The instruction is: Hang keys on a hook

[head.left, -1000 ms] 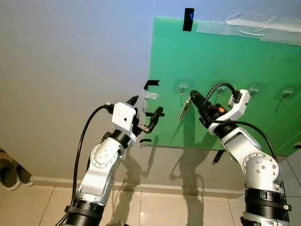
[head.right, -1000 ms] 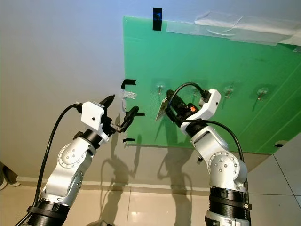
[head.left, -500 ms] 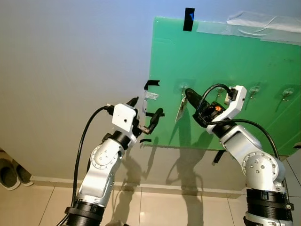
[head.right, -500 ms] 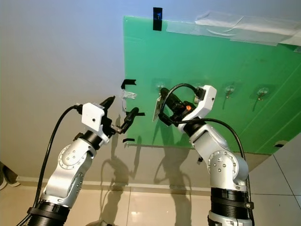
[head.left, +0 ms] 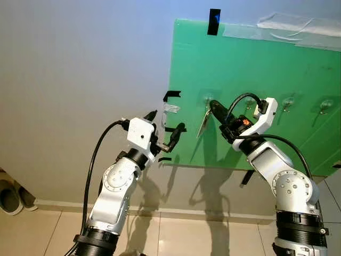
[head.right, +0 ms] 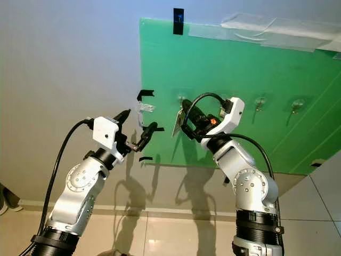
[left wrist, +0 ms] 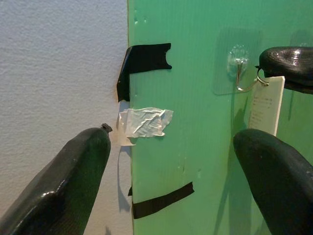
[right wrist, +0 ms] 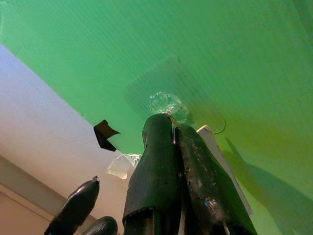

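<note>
A green board (head.left: 256, 69) is taped to the wall and carries a row of clear stick-on hooks. My right gripper (head.left: 213, 105) is shut on the keys' thin ring, its tip right at the leftmost hook (head.left: 207, 99). The white key tag (head.left: 203, 125) hangs below the tip. In the left wrist view the ring (left wrist: 252, 84) touches the lower end of that hook (left wrist: 238, 61), with the tag (left wrist: 265, 104) beside it. The right wrist view has the closed fingers (right wrist: 195, 166) just under the hook (right wrist: 166, 104). My left gripper (head.left: 165, 121) is open by the board's left edge, holding nothing.
More clear hooks (head.left: 288, 101) (head.left: 325, 105) sit further right on the board. Black tape strips (head.left: 171, 95) and a crumpled white tape piece (left wrist: 144, 122) mark the board's left edge. A pair of shoes (head.left: 9, 196) lies on the tiled floor at lower left.
My right gripper has moved slightly left with the tag, bringing its tip to the leftmost hook. The left arm has stayed put.
</note>
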Controlling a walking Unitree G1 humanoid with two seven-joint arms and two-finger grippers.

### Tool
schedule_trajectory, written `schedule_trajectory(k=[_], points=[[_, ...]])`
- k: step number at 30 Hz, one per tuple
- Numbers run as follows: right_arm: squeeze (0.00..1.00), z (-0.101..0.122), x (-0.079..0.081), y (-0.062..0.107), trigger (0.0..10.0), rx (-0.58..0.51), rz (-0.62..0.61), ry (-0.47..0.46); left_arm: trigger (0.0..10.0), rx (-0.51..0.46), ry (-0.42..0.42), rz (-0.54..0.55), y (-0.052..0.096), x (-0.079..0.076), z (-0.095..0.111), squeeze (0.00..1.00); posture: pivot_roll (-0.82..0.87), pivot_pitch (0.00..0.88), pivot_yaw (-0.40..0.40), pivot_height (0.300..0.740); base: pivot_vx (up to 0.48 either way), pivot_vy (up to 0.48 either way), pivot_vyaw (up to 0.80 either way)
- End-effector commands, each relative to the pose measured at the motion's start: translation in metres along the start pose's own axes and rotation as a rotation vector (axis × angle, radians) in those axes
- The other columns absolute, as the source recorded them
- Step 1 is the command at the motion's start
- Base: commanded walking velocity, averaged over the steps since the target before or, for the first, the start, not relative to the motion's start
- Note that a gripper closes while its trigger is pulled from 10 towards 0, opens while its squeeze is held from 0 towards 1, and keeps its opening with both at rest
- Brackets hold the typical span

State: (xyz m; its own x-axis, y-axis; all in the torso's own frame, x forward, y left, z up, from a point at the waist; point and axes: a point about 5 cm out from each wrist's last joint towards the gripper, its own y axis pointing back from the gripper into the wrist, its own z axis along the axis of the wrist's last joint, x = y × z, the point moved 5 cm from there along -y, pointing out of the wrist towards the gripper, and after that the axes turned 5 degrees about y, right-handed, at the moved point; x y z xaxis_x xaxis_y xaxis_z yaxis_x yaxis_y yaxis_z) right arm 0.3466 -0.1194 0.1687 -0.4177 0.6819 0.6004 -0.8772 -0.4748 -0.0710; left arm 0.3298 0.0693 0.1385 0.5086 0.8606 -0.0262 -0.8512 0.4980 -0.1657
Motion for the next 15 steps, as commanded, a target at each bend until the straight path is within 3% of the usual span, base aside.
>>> schedule_trajectory(k=[1, 15], points=[[0.00, 0.0028, 0.0003, 0.0017, 10.0, -0.005, 0.006, -0.004, 10.0, 0.006, 0.006, -0.015, -0.0007, -0.0047, -0.0010, 0.00, -0.07, 0.000, -0.041, 0.740, 0.000, 0.000, 0.00], [0.00, -0.0004, 0.0020, 0.0084, 10.0, 0.017, 0.031, 0.013, 10.0, 0.009, 0.008, -0.024, -0.0012, -0.0059, -0.0020, 0.00, -0.08, 0.000, -0.032, 0.740, 0.000, 0.000, 0.00]])
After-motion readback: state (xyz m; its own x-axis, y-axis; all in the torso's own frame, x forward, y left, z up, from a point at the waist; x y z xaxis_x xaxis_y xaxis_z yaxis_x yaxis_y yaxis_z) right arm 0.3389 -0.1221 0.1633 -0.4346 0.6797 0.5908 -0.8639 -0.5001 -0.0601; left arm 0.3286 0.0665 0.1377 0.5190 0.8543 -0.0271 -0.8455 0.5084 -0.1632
